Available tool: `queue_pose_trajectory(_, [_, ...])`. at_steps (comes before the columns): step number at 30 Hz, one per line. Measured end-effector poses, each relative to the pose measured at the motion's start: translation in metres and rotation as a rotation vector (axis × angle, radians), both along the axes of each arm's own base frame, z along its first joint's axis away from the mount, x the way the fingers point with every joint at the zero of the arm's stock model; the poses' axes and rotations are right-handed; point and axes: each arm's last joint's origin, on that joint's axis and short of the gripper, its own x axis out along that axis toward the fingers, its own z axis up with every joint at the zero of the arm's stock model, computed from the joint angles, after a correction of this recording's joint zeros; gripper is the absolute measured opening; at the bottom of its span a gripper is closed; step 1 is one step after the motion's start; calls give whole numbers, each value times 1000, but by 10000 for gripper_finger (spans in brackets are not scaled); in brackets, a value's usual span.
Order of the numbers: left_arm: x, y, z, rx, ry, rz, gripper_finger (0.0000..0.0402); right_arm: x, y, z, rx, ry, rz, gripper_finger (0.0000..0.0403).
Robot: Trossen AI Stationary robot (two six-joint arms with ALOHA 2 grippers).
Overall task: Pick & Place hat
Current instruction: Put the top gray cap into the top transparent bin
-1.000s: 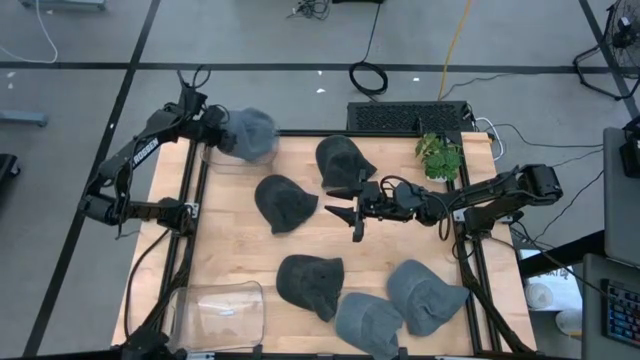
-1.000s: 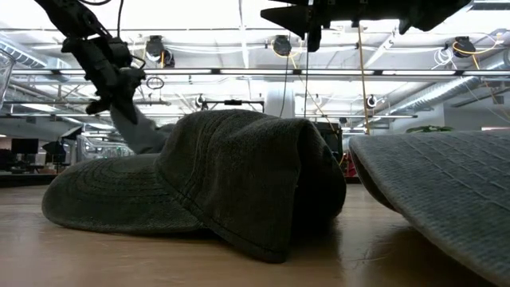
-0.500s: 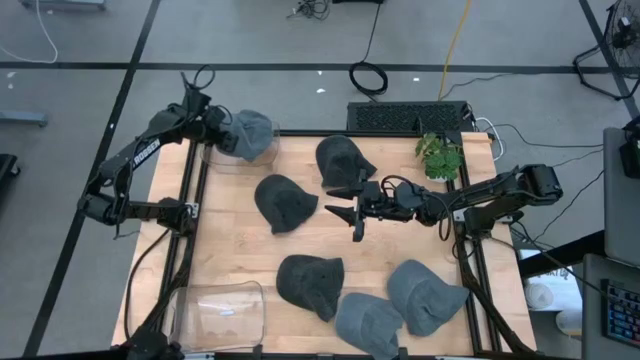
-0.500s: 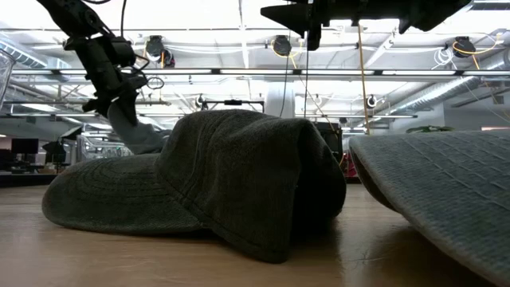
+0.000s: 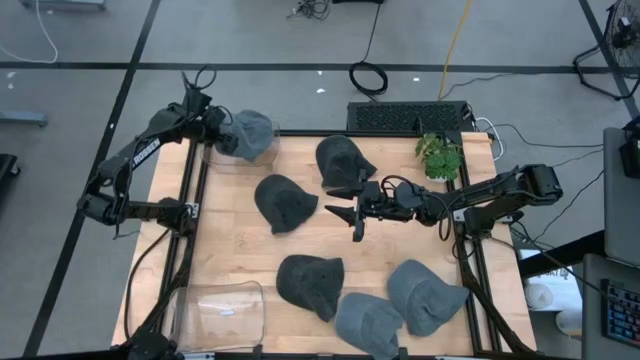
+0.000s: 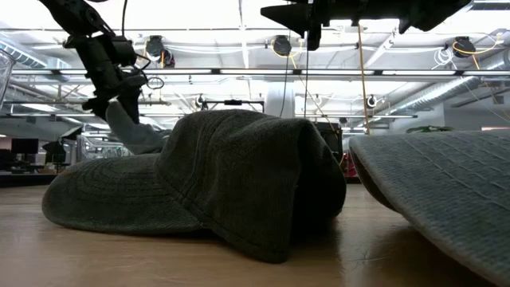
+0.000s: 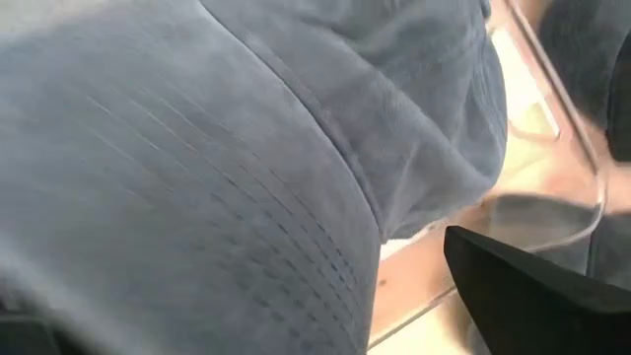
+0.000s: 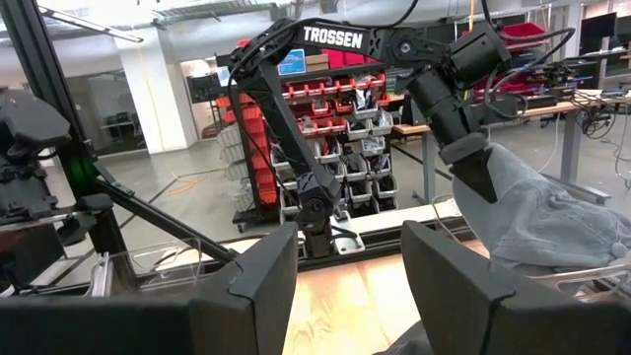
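Observation:
A blue-grey hat (image 5: 252,133) lies in a clear bin (image 5: 222,160) at the table's far left corner. It also shows in the right wrist view as a hat (image 8: 542,217). My left gripper (image 5: 215,128) stands open at the hat from the left. The hat's brim (image 7: 246,148) fills the space between the two fingers. My right gripper (image 5: 352,205) hovers open over the middle of the table with nothing between its fingers (image 8: 256,286). My left gripper's open fingers (image 7: 523,296) stand on either side of the hat's brim. I cannot tell whether they touch it. The hat rests in the clear bin (image 7: 552,212).
Several more hats lie on the wooden table: dark ones (image 5: 345,160), (image 5: 285,203), (image 5: 310,283) and blue-grey ones (image 5: 368,322), (image 5: 425,295). A second clear bin (image 5: 220,310) stands at the near left corner. A small plant (image 5: 438,155) stands at the far right.
My left gripper has opened over the far left bin and let go of the blue-grey hat. The hat has dropped a little and settled in the bin. My right gripper has kept still.

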Motion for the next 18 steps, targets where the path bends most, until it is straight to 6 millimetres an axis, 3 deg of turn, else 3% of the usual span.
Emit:
queue_pose_trajectory(8, [1, -2, 17, -13, 14, 6, 312, 0, 0, 0, 0, 0, 0, 173])
queue_pose_trajectory(18, [0, -5, 16, -24, 47, -45, 273, 0, 1, -1, 4, 8, 4, 173])
